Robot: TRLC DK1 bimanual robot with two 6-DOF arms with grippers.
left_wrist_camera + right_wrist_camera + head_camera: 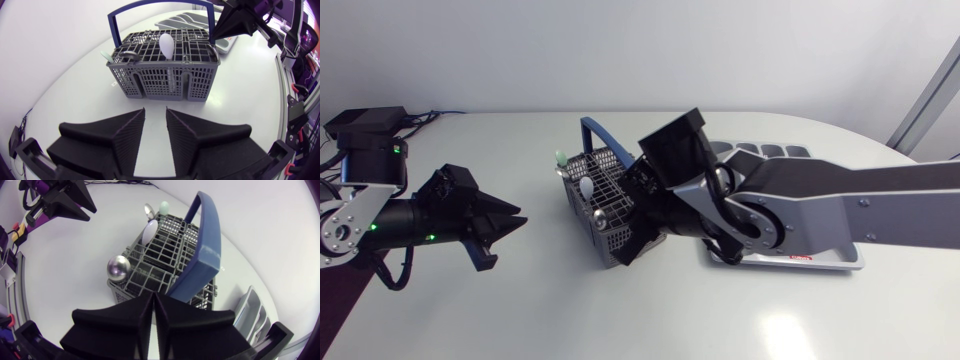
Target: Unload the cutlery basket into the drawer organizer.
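Observation:
The grey wire cutlery basket point(598, 205) with a blue handle point(206, 245) stands mid-table. In it are a white spoon point(166, 45), a round steel spoon point(118, 268), another steel piece point(148, 211) and a pale green utensil point(164, 207). My left gripper point(155, 114) is open and empty, a short way from the basket's side, also seen in the head view as left gripper point(513, 222). My right gripper point(154, 299) is shut with nothing seen between its fingers, just above the basket's rim beside the handle. The grey drawer organizer point(820, 258) lies under my right arm.
The organizer point(182, 21) sits just beyond the basket as seen from my left wrist. My right arm's big links point(790, 205) cover most of it in the head view. Bare white table point(620, 310) stretches in front of the basket.

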